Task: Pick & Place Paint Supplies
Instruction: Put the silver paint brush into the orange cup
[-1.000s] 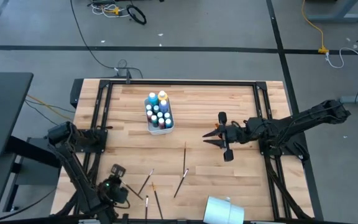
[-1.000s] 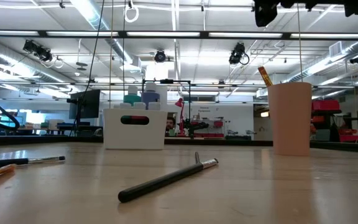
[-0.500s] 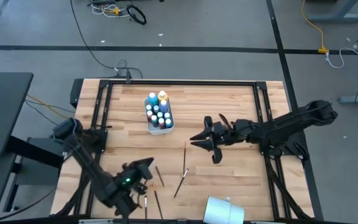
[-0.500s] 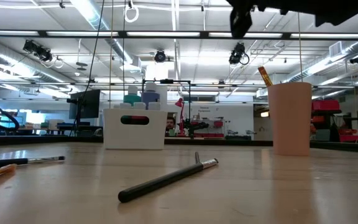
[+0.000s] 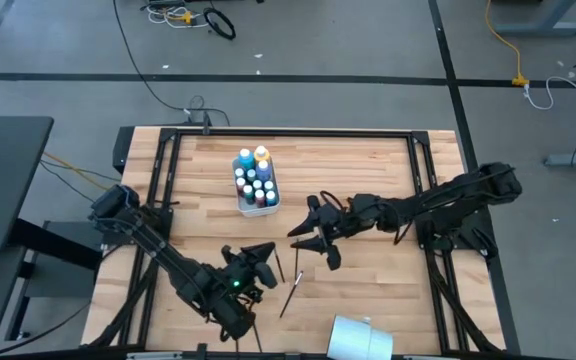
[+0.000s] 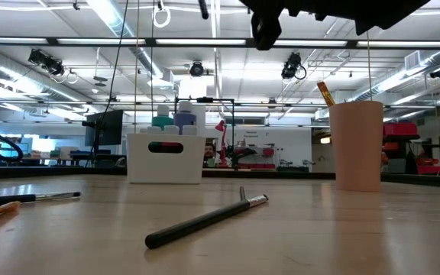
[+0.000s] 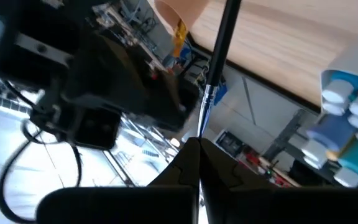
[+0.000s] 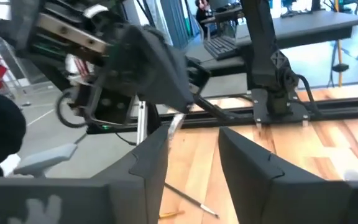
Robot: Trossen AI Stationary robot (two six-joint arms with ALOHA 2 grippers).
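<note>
My left gripper [image 5: 265, 257] is shut on a thin dark-handled brush [image 7: 219, 43] and holds it above the table's middle. My right gripper [image 5: 310, 245] faces it from the table's right, open [image 8: 194, 134]. The brush's silver ferrule [image 8: 176, 121] shows just beside one right fingertip; I cannot tell whether they touch. The other brushes lie flat on the table [image 5: 290, 291] [image 6: 205, 218] [image 6: 29, 197]. The small paint bottles stand in a white caddy [image 5: 256, 182]. My left gripper pinches the brush between its two shut fingers at the thin end just past the silver ferrule [image 7: 201, 127]. The brush slants across from the fingertips, its dark handle [image 7: 224, 31] pointing toward the table's front. It is clear of the table.
A pale cup [image 6: 356, 145] stands near the table's front right with an orange-tipped brush [image 6: 325, 92] in it. The caddy [image 6: 165, 156] is at the far middle. Dark frame rails [image 5: 288, 133] run along the table's edges. Bare wood lies at the far right [image 5: 368, 165].
My left gripper has risen from the brushes at the front left and gone toward the table's middle, rolling its wrist, with one brush lifted clear. My right gripper has gone toward the table's left, closing in on the left gripper.
</note>
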